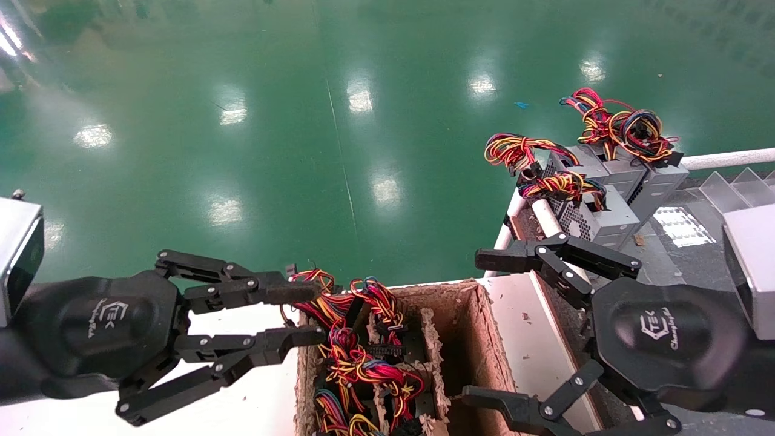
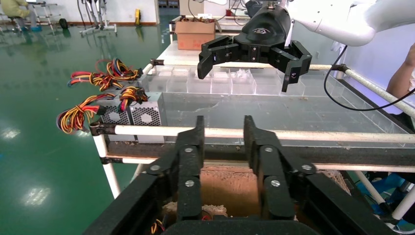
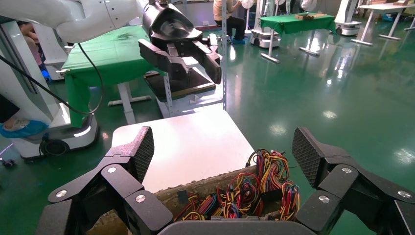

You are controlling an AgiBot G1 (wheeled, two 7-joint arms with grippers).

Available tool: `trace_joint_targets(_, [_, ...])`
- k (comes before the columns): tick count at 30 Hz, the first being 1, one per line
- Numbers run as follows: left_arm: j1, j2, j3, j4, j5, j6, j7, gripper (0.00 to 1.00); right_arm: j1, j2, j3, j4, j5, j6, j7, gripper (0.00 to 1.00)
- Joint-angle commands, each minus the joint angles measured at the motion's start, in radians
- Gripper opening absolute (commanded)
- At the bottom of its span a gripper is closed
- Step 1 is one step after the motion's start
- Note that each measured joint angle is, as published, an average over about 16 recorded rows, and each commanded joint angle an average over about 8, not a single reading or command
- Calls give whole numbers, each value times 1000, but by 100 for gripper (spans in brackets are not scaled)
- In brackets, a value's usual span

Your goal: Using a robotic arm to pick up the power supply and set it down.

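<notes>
Cardboard box (image 1: 472,339) of wired supplies (image 1: 363,363) below both empty pincers, left (image 1: 300,315) part-open, right (image 1: 484,327) spread wide, apparently poised for picking.

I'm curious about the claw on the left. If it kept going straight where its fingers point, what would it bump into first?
Probably the right gripper, across the cardboard box. The left gripper points level over the wires, fingers part-open, tips well above the nearest loops. It may sit slightly higher than the right one; depth is hard to judge.
</notes>
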Motion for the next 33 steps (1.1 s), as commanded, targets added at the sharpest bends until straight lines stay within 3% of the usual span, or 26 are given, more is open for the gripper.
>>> trace_joint_targets(1, [0, 0, 0, 0, 0, 0, 0, 0, 0, 0, 0, 0, 0, 0, 0, 100])
trace_joint_targets(14, [0, 0, 0, 0, 0, 0, 0, 0, -1, 0, -3, 2, -8, 1, -1, 100])
trace_joint_targets(15, [0, 0, 0, 0, 0, 0, 0, 4, 0, -1, -5, 1, -13, 2, -2, 100])
trace_joint_targets(22, [0, 0, 1, 1, 0, 0, 0, 91, 3, -17, -46, 4, -91, 16, 5, 100])
trace_joint_targets(23, [0, 0, 1, 1, 0, 0, 0, 100, 6, -21, -59, 6, -113, 16, 11, 100])
trace_joint_targets(33, [-1, 0, 1, 1, -1, 0, 1, 100, 63, -108, -206, -34, -323, -23, 76, 100])
